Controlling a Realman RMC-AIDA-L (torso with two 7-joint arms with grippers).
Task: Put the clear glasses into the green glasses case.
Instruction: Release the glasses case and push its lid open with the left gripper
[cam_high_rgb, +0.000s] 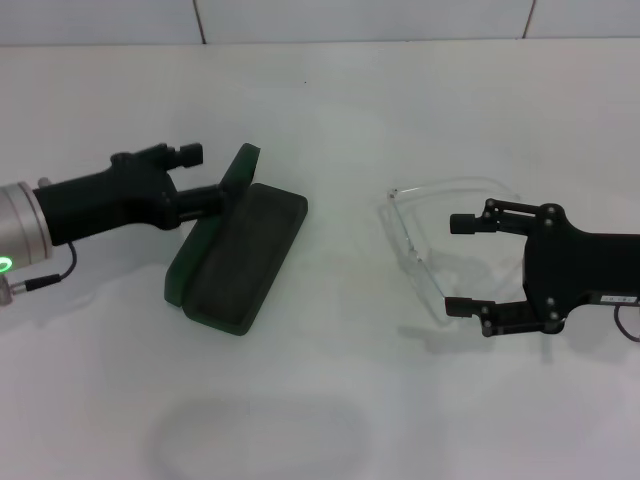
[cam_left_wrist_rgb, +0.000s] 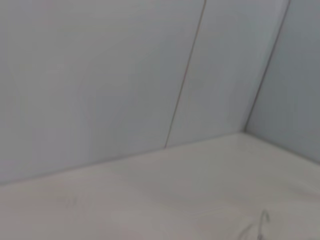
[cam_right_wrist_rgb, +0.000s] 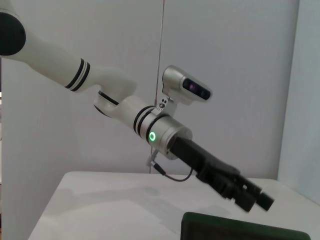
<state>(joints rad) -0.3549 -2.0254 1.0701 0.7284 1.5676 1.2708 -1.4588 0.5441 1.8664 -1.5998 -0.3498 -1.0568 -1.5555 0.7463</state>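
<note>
The right gripper (cam_high_rgb: 462, 265) hangs low over the white table (cam_high_rgb: 330, 90) with its two black fingers spread wide apart, their tips pointing toward the green glasses case (cam_high_rgb: 240, 255). Between and just ahead of those tips lie the clear glasses (cam_high_rgb: 415, 245), resting on the table on the side of the case nearer the right arm, well apart from it. One fingertip sits near the far end of the lens, the other near the close end; whether either touches the plastic cannot be told.

The left gripper (cam_high_rgb: 212, 178) is at the opposite side of the case, close to the raised lid (cam_high_rgb: 240, 170). Its fingers are spread open, not closed on the lid's edge. The case lies open, its dark-lined tray facing up, angled across the table.

From the right wrist view, the left arm slopes down toward the case (cam_right_wrist_rgb: 245, 229), ending at the left gripper (cam_right_wrist_rgb: 255, 197) above its green edge. Nothing lies between the glasses and the case.
</note>
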